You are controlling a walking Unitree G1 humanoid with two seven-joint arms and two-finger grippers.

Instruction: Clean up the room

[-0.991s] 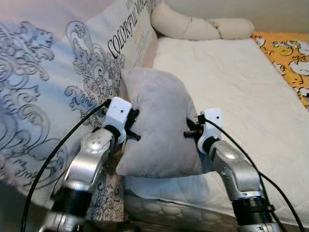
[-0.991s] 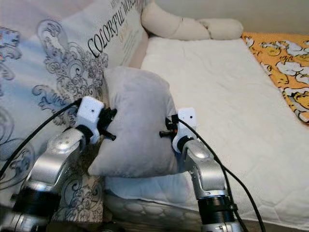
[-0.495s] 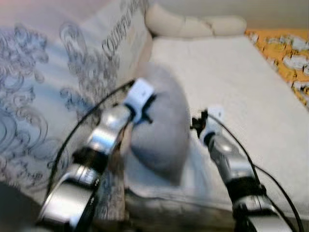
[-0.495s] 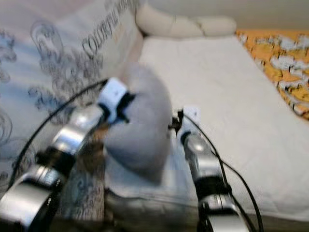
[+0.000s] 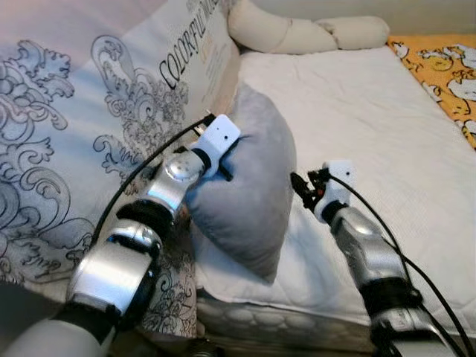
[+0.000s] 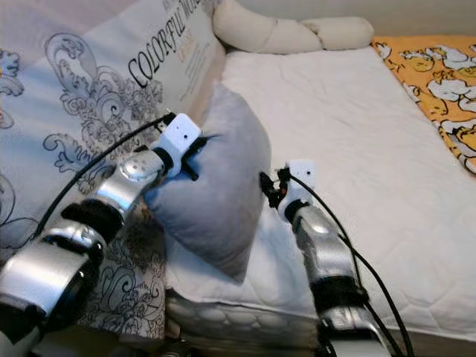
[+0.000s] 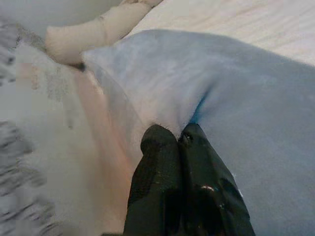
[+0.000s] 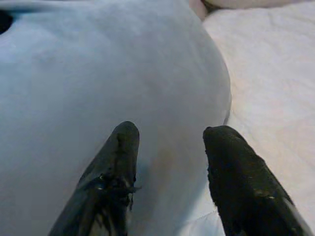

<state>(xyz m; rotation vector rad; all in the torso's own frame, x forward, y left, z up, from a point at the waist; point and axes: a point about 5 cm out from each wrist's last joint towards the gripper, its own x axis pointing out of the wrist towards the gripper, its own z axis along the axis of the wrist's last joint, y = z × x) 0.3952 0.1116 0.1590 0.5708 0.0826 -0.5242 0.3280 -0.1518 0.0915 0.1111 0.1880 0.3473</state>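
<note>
- The grey pillow (image 5: 249,197) stands tilted on the near left part of the bed (image 5: 372,134), leaning toward the large patterned cushion (image 5: 111,126) along the bed's left edge, its lower corner hanging near the bed's front edge.
- Risk: only a small pinch of fabric carries the pillow. If that fold slips out, the pillow would likely drop back onto the bed.
- Risk: the pillow is soft and sags, so a quick swing could twist it round the pinch point and tug it free.
- Risk: the black cable on the left arm runs close along the patterned cushion; it may drag on it if the arm reaches further.
- The left pincer (image 7: 179,140) has its two black fingers pressed together, clamped on a fold of the grey pillow at its upper left side.
- The right pincer (image 8: 170,135) has its fingers spread apart, holding nothing; it points at the pillow's right face, very close, though whether the tips touch the fabric I cannot tell.
- A long cream bolster (image 5: 297,33) lies along the far edge of the bed, and an orange printed blanket (image 5: 446,71) covers the far right corner.
</note>
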